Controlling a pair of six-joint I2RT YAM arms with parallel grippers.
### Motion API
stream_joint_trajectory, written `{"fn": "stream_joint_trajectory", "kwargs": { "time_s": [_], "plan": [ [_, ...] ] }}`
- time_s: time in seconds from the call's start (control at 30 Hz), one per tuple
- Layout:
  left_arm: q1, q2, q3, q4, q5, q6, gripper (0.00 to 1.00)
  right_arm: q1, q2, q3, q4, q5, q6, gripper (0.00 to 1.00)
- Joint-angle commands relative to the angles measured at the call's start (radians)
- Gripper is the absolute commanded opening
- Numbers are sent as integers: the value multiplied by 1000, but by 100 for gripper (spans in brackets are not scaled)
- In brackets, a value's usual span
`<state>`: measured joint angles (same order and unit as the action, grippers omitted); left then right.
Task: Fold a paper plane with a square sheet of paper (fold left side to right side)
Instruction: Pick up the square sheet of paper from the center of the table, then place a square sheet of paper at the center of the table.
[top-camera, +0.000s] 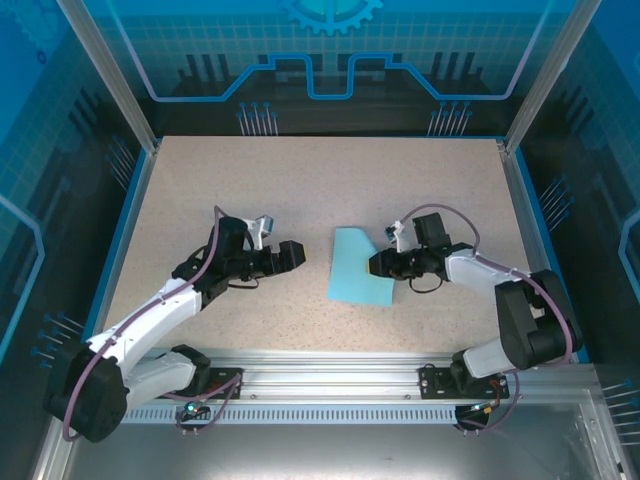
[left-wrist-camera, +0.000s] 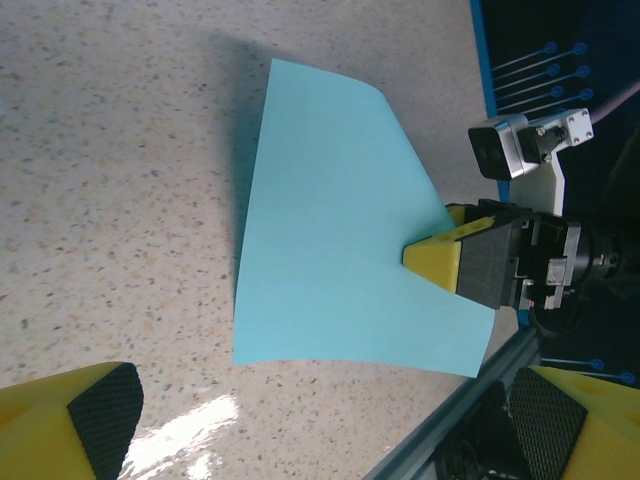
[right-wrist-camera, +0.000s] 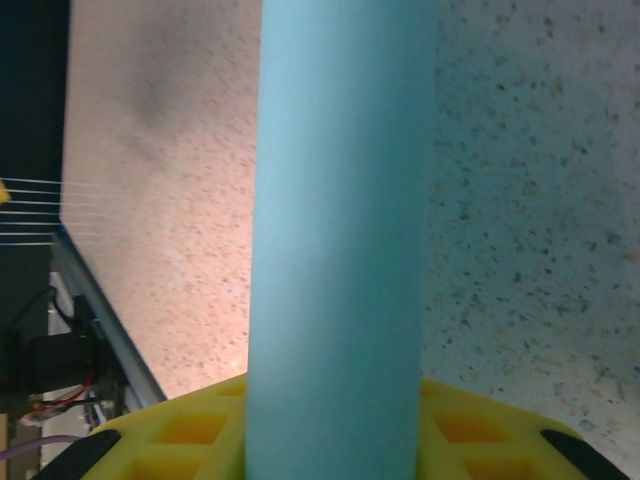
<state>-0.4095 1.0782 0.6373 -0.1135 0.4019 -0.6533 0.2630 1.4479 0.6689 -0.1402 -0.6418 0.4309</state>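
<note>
Ahead of your left end effector (top-camera: 291, 255), speckled surface (top-camera: 316, 272) lies free up to the thin light-blue paper sheet (top-camera: 356, 270); the right end effector (top-camera: 377, 265) blocks beyond it.

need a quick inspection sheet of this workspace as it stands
surface: speckled beige table
job's things: square sheet of paper mid-table, light blue, curved and partly lifted
clutter: nothing seen
grippers: left pincer open, left of the sheet, apart from it; right pincer shut on the sheet's right edge
cables: cables run along both arms, away from the sheet
surroundings: blue panels around the table; rail at the near edge
</note>
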Motion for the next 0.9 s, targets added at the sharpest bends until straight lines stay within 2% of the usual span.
{"fn": "stream_joint_trajectory", "kwargs": {
  "time_s": [0.0,0.2,0.43,0.63,0.87],
  "plan": [
    [10,20,5,68,86,3,99,-35,-60,-1,-5,-106,-5,34],
    [10,59,47,145,160,1,99,-84,-188,16,-33,-210,0,33],
    [10,133,129,242,254,-18,98,-110,-315,55,3,-344,102,33],
    [10,115,184,249,288,21,98,-111,-413,93,76,-379,222,33],
    [9,124,228,318,394,2,98,-93,-452,138,101,-394,311,33]
  ]
}}
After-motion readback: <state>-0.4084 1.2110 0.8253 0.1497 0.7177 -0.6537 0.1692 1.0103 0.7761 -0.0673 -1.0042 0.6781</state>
